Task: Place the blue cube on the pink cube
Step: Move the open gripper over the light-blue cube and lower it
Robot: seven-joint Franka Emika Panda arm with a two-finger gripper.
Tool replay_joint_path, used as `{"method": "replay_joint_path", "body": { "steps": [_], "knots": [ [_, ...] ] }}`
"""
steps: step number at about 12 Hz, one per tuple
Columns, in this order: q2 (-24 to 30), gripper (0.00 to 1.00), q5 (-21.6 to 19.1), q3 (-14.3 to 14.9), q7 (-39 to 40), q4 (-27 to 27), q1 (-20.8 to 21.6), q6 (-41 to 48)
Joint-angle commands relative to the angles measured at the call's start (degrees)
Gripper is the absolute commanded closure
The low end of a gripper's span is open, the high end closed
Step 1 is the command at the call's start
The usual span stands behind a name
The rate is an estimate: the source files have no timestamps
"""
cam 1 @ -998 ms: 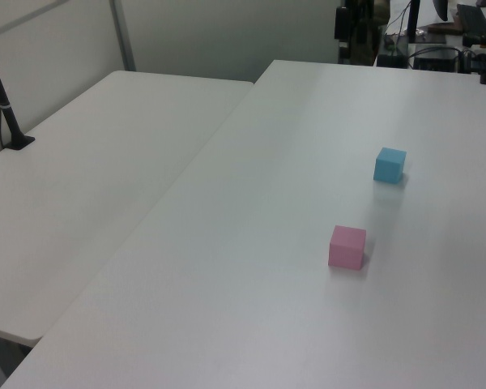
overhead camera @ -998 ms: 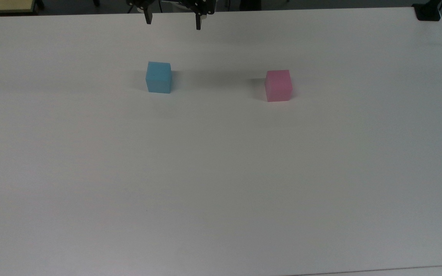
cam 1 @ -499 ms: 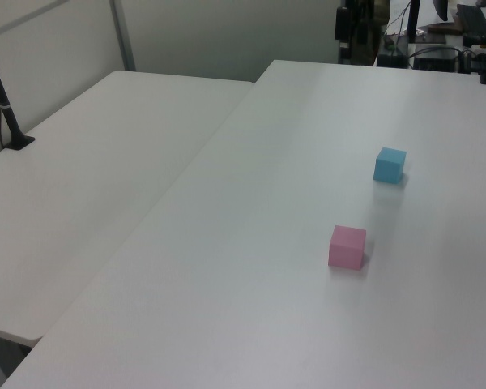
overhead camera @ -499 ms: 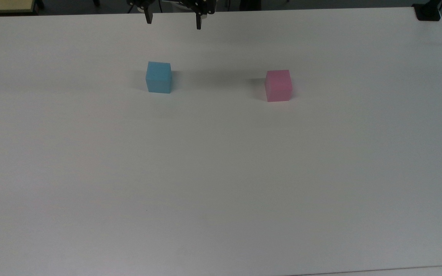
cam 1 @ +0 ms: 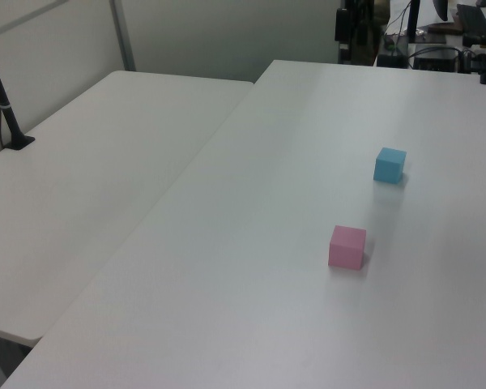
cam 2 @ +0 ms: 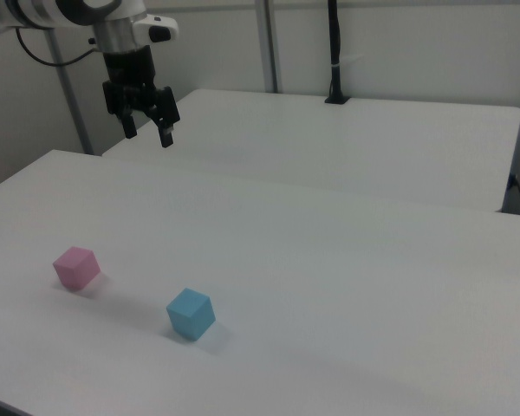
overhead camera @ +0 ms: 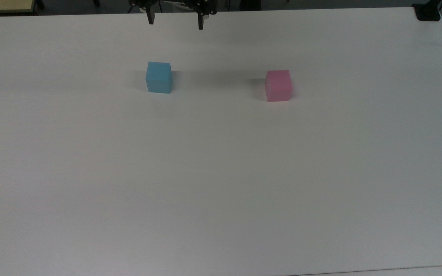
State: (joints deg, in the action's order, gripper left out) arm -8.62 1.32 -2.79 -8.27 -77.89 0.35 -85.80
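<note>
The blue cube (overhead camera: 159, 77) is small, light blue and plain. It sits flat on the white table (overhead camera: 221, 172), well apart from the pink cube (overhead camera: 278, 85), which is about the same size. The gripper (overhead camera: 175, 21) hangs high above the table, its 2 fingers spread wide, holding nothing.
</note>
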Motion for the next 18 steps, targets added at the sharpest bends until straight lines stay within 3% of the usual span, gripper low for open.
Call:
{"method": "replay_joint_path", "body": {
  "steps": [1,10,14,18],
  "knots": [
    [0.98,0.00,-0.88,0.15,0.01,-1.04,0.44,0.99],
    [0.36,0.00,0.52,-0.02,0.97,-6.65,1.23,0.37],
    [8.69,0.00,2.37,1.64,5.71,-22.70,1.49,-9.36],
    [10.03,0.00,3.77,8.31,12.48,-30.46,3.15,-13.76]
  ]
}}
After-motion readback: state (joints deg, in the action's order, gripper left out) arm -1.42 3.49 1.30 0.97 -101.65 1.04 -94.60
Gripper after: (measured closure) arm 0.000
